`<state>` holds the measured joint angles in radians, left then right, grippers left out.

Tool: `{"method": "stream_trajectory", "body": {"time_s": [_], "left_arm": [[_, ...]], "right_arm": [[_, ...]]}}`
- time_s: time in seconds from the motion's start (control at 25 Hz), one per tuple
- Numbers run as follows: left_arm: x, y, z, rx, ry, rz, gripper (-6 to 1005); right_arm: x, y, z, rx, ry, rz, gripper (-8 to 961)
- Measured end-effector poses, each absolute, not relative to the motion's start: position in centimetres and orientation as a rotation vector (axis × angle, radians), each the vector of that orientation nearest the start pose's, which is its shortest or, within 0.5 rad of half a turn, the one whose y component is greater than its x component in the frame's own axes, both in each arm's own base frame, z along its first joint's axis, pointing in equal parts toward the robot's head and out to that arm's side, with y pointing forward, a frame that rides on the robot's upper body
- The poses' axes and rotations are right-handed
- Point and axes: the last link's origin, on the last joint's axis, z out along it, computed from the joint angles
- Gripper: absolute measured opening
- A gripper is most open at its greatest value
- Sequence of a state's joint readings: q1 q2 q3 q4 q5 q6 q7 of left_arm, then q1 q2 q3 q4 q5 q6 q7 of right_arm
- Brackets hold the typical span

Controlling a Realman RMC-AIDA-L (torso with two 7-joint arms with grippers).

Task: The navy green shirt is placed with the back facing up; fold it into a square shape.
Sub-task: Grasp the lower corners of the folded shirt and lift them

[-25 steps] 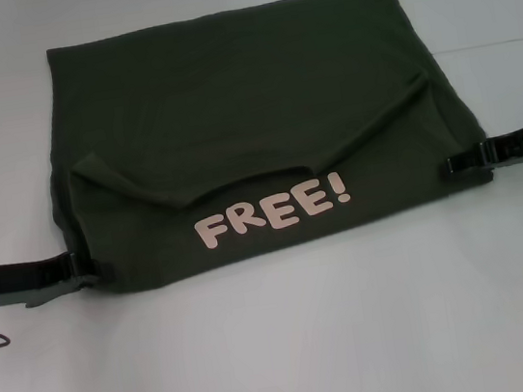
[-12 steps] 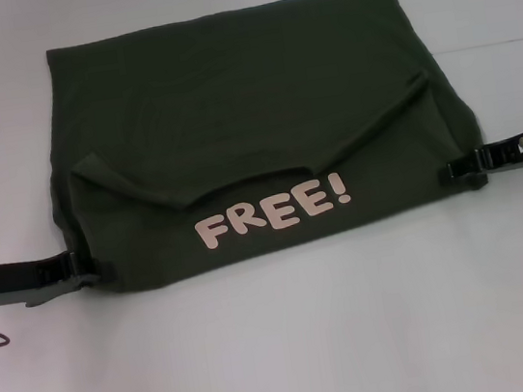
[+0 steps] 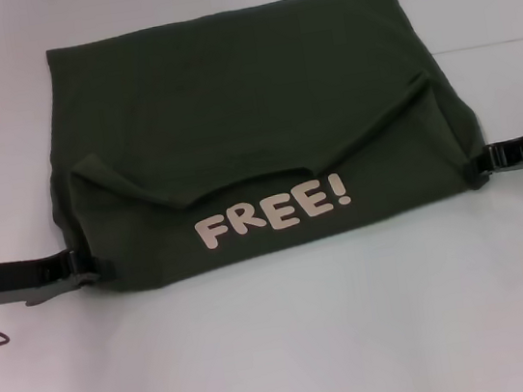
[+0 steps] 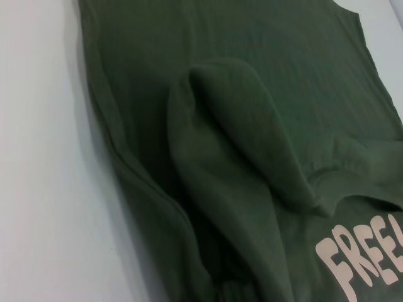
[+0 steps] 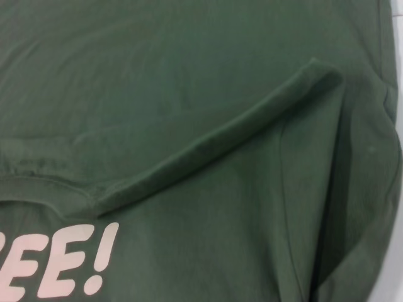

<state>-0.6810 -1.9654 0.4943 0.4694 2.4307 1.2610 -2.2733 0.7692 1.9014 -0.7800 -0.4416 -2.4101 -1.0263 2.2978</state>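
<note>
Lying across the middle of the white counter (image 3: 293, 348), the navy green shirt (image 3: 240, 111) forms a rough rectangle, its near part folded up over the rest so that a strip of the front faces up. On that strip the pale pink "FREE!" lettering (image 3: 274, 216) reads upright in the head view, close to the near edge. Above the lettering, the folded-over edge runs in a shallow V, with a raised sleeve corner at the robot's left (image 3: 90, 166) and a ridged hem rising toward the right (image 3: 395, 109).

The left tool (image 3: 85, 270) sits low on the counter at the shirt's near left corner, its dark tips touching the cloth edge; it is most likely clamped on the fabric. The right tool (image 3: 479, 163) reaches in from the right at the shirt's right edge, its tip meeting the cloth there; the state of its jaws cannot be told.

The left wrist view shows a bunched, rounded fold of green cloth (image 4: 233, 126) standing up from the flat layer, with part of the lettering beside it. The right wrist view shows the ridged hem (image 5: 220, 138) crossing diagonally over smooth fabric, the end of the lettering near it.
</note>
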Motion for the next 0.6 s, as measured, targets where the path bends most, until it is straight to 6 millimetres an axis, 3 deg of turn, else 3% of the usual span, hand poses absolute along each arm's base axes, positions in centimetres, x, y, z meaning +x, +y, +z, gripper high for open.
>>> {"method": "stream_trajectory", "body": {"time_s": [0.2,0.4,0.6], "left_arm": [[-31.6,37.2,1.6,-2.124,-1.811,-0.369,27],[-31.3,37.1,1.9,-2.152,-1.816,-0.373,27],[-30.9,36.6,3.0,-2.200,-1.823,-0.383,27]], "right_arm": [[31.0,41.7,3.5,-2.132,1.503,0.093,49],[31.2,41.3,4.3,-2.144,1.525,0.137,22],[31.8,39.7,5.8,-2.175,1.568,0.204,27]]}}
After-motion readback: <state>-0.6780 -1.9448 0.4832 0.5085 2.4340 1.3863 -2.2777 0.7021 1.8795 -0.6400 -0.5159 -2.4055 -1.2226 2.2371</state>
